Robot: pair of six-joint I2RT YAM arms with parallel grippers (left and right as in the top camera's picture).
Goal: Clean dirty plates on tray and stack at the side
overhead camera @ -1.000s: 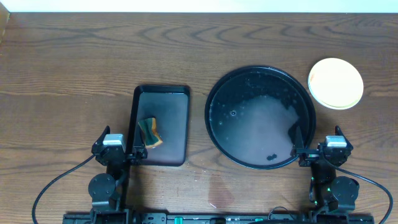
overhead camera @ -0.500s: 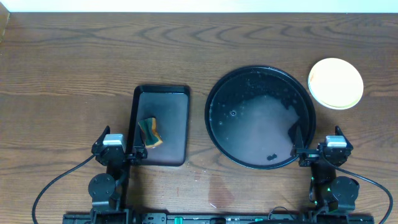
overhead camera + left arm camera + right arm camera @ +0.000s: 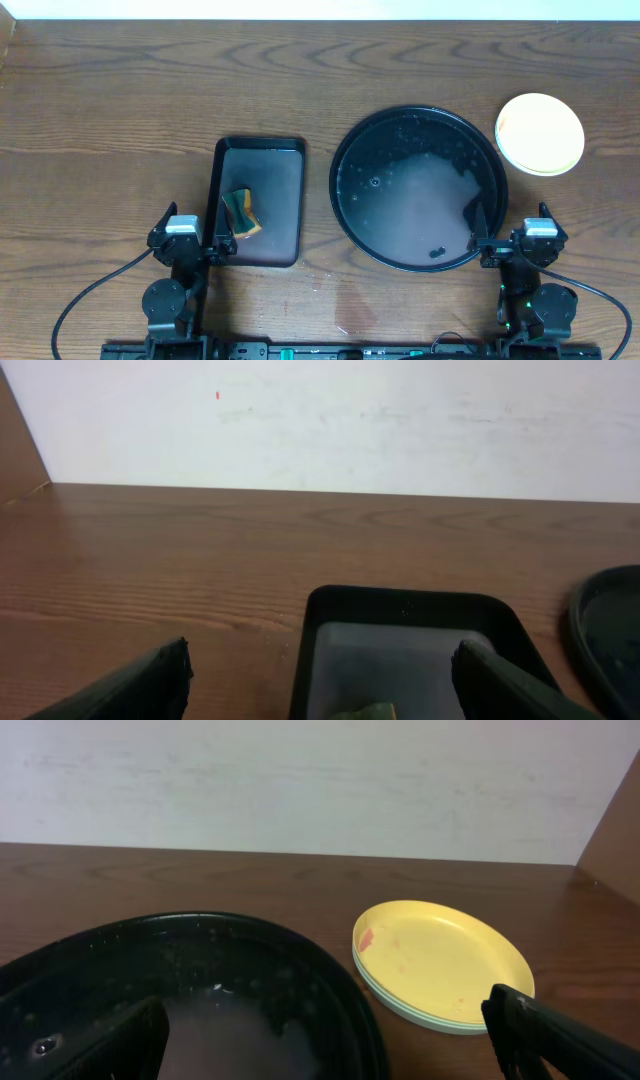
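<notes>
The plates (image 3: 540, 133) stand stacked on the table to the right of the large round black tray (image 3: 345, 150), the yellow one on top; in the right wrist view (image 3: 440, 965) pale blue rims show beneath it and faint reddish marks on it. The tray (image 3: 330, 980) holds only wet foam and water. My left gripper (image 3: 210, 250) is open and empty at the near end of the small rectangular tray; its jaws (image 3: 320, 680) span that tray's corner. My right gripper (image 3: 490, 250) is open and empty at the round tray's near right rim, also seen in its wrist view (image 3: 330, 1040).
A small black rectangular tray (image 3: 285, 150) left of the round tray holds a green-and-orange sponge (image 3: 240, 212), whose tip shows in the left wrist view (image 3: 365, 711). A white wall runs along the table's far edge.
</notes>
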